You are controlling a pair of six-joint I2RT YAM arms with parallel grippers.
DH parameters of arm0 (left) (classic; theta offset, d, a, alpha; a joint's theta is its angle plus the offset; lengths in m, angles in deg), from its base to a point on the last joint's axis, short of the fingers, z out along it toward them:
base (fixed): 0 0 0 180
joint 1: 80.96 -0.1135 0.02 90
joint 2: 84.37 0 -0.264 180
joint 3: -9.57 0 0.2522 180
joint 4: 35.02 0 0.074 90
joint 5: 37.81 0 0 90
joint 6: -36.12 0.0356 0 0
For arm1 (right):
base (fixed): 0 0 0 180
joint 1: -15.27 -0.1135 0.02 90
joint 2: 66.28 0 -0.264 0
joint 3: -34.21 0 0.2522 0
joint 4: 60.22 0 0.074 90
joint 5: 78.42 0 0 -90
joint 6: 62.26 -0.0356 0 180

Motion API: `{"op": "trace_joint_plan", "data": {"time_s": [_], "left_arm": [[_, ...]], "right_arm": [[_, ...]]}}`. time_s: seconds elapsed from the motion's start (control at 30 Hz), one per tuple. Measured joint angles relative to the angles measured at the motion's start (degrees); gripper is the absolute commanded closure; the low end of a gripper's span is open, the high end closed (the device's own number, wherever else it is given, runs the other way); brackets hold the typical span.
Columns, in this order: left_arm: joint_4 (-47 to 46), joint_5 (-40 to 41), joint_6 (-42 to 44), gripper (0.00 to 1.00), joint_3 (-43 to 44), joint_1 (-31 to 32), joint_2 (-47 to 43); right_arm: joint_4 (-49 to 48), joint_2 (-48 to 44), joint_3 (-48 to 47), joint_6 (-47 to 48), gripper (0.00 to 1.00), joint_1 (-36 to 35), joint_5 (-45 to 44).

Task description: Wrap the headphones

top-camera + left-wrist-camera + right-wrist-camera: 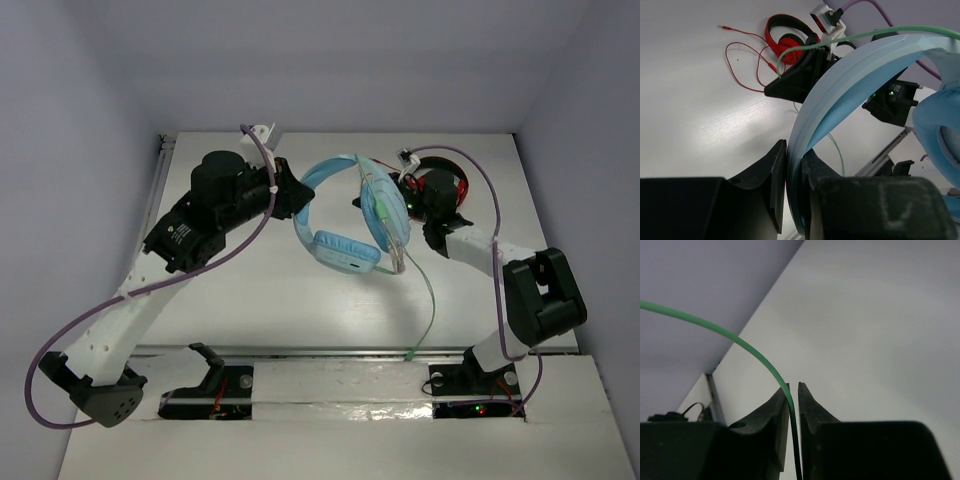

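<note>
Left wrist: headphones (pixel 850 85) in left tool (pixel 795 150)

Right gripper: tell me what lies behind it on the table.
Red-and-black headphones and their red cable lie there; the right gripper covers part of them.

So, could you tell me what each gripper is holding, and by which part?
Left gripper grips the headphones by the headband; right gripper pinches their cable.

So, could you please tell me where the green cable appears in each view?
Top: cable hangs below the headphones, centre-right.
Left wrist: arcs across the top.
Right wrist: curves from left edge into right pincer.
Shared landmark: that pincer pinching it.
</note>
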Motion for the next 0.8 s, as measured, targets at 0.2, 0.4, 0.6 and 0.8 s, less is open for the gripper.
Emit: {"op": "trace_joint_plan", "data": {"time_s": [0.2, 0.4, 0.6, 0.8], "left_arm": [[-4.63, 4.42, -1.99, 1.00, -0.98, 0.00, -0.02], [-7.32, 8.33, -2.84, 1.00, -1.36, -0.85, 0.90], [-6.93, 11.87, -1.51, 1.00, 2.45, -2.14, 4.13], [-6.88, 14.25, -0.74, 1.00, 2.58, -4.44, 4.39]], "right_arm": [[-7.80, 3.98, 1.22, -4.13, 0.58, -1.01, 8.90], [-13.16, 4.96, 4.11, -7.85, 0.55, -4.04, 12.44], [-21.51, 6.25, 8.74, -13.18, 0.52, -7.39, 14.23], [-23.45, 5.20, 14.64, -15.82, 0.44, -10.84, 13.62]]}}
